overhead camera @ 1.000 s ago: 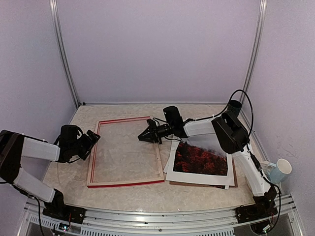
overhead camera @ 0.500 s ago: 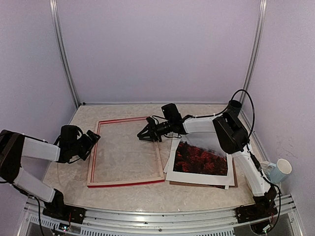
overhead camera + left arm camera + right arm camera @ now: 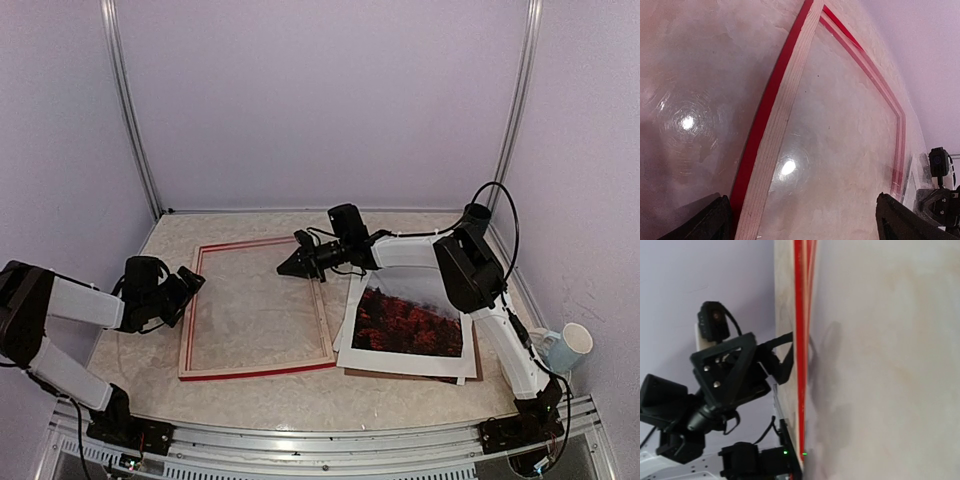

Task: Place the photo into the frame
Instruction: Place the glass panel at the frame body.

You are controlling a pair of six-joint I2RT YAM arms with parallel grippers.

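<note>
The photo (image 3: 410,322) is not in the frame (image 3: 256,372) yet. It lies flat on the bench (image 3: 250,412), picture side up, just to the right of the frame, and nothing holds it. It sits on top of a brown board (image 3: 410,377) that peeks out under its near edge. The frame lies flat too, on the left half of the bench, with its middle bare, so I think it is ready to take the photo. My right pincer (image 3: 288,267) is clenched to a point with nothing in it. It hangs over the far right part of the frame, well away from the photo. I guess it has to go over to the photo and open before it can lift it. My left pincer (image 3: 188,287) is wide and released. It waits at the frame's left side, and its wrist view shows the pale wood rail (image 3: 785,125) between its two fingers. I think it is there to keep the frame from sliding. The right rail of the frame lies between the photo and the bare middle, so the photo may catch on it. A cup (image 3: 568,347) stands far off on the right, out of the way.
</note>
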